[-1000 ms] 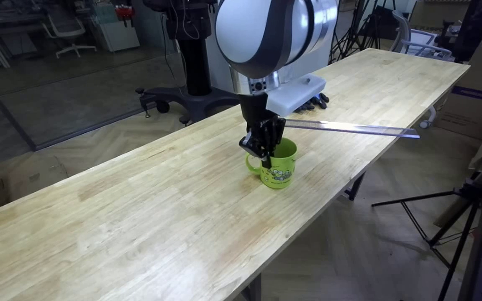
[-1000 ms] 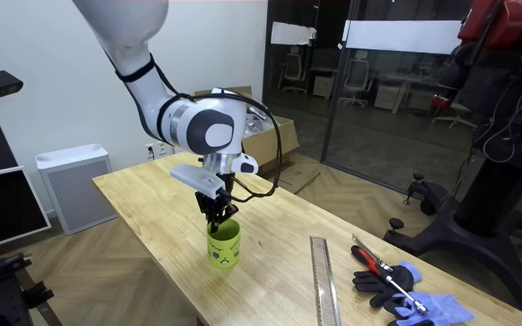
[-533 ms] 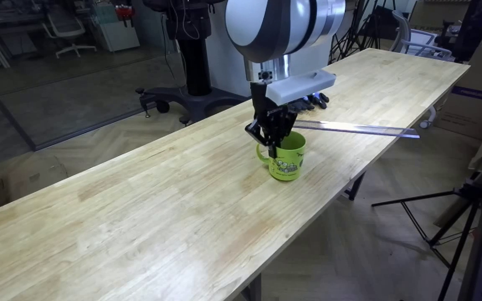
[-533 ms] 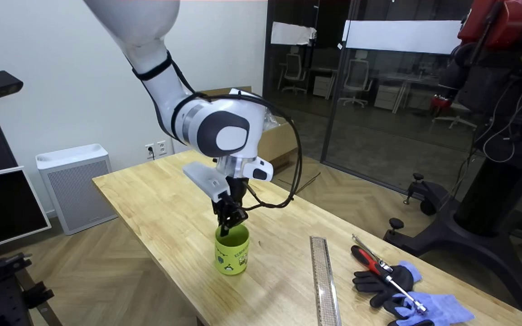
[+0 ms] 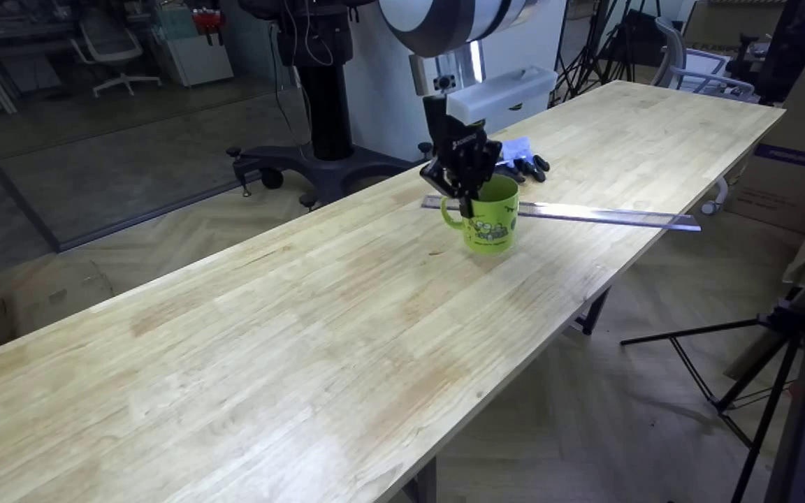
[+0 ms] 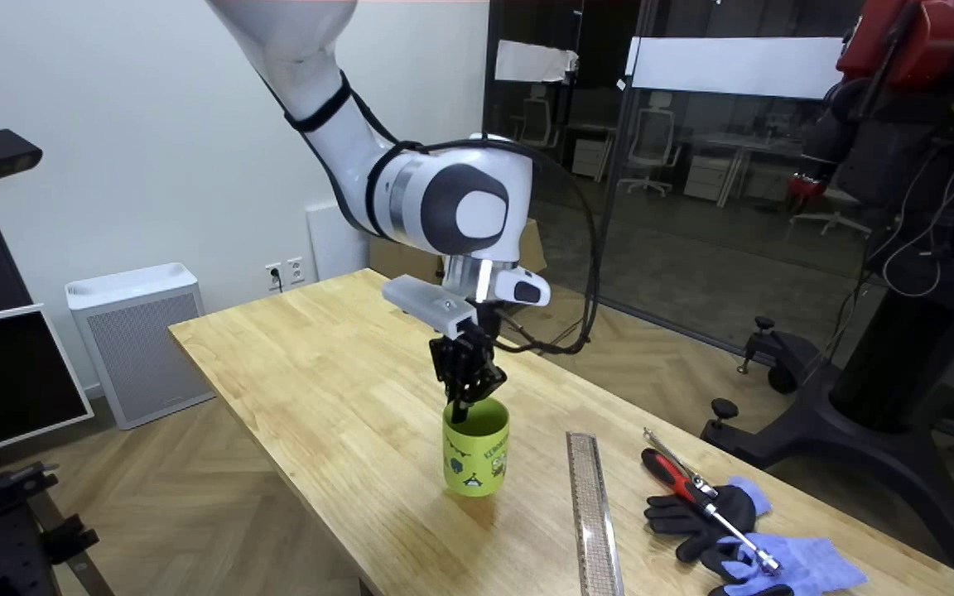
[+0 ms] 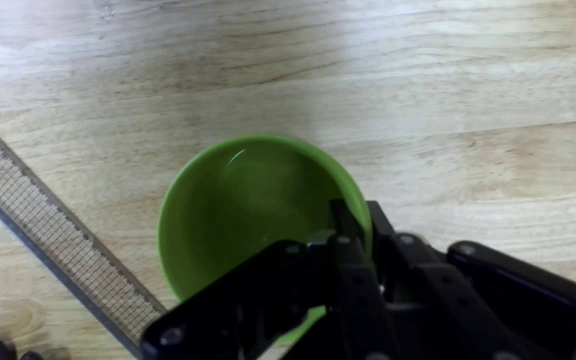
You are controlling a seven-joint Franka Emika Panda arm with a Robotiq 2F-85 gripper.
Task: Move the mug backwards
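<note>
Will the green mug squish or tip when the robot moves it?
The green mug probably won't squish: its rim looks round even with the pincer closed on it. It may tilt or swing, since the pincer grips just one side. Laid down, it might roll, being round, but the handle would likely stop it.

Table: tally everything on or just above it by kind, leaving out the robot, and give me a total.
Mug: 1
Ruler: 1
Gloves: 2, both black and blue
Hand tools: 2, one with a red handle
Total: 6
</note>
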